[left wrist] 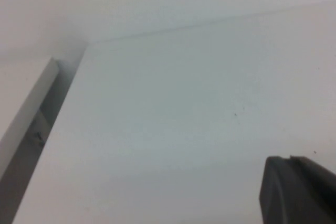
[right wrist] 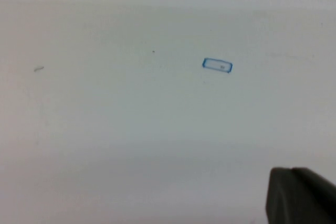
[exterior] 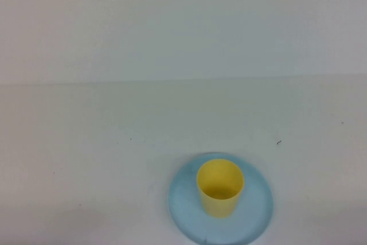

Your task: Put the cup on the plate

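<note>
Cup (exterior: 220,187) upright on plate (exterior: 252,219), near table (exterior: 114,159) edge.
Left gripper (left wrist: 299,190) and right gripper (right wrist: 299,195) show only dark corners over bare table; both jaws are shut, empty.

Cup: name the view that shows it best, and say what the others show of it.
The high view: the cup stands upright on the plate, seen whole. Neither wrist view shows it; each shows only bare table and a dark corner of its own hand, left hand, right hand. Neither hand appears in the high view.
</note>
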Available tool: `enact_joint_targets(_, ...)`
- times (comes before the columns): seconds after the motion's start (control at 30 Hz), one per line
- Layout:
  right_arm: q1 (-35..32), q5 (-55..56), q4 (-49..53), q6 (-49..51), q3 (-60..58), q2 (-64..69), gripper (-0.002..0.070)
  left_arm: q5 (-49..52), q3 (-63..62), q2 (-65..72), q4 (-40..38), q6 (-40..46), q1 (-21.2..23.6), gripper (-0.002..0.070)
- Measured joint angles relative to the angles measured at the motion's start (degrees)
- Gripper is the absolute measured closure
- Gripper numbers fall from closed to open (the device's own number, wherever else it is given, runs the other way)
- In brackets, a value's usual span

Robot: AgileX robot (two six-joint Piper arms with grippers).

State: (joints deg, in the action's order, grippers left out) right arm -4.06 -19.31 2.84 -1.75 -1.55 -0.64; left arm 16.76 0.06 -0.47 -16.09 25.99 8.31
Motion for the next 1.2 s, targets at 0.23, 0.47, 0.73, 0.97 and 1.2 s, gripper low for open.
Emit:
enact_joint_targets(0.23, 0.00, -1.42, 0.00, -4.75, 0.00, 0.00, 0.0676, 3.95, 0.00, 0.00, 0.43, 0.08, -0.72, 0.0675)
enact_joint_targets(0.47, 0.00, -1.51, 0.00, -5.12, 0.00, 0.00, 0.0676, 4.32, 0.00, 0.00, 0.43, 0.02, -2.39, 0.0675)
enact_joint_targets(0.73, 0.00, -1.51, 0.00, -5.24, 0.00, 0.00, 0.0676, 4.21, 0.00, 0.00, -0.14, 0.02, -2.39, 0.0675)
enact_joint_targets(0.97, 0.00, -1.51, 0.00, -5.24, 0.00, 0.00, 0.0676, 4.21, 0.00, 0.00, -0.14, 0.02, -2.39, 0.0675)
enact_joint_targets(1.2, 0.00, -1.51, -0.19, -5.34, 0.00, 0.00, 0.0676, 4.21, 0.00, 0.09, -0.23, 0.02, -2.39, 0.0675)
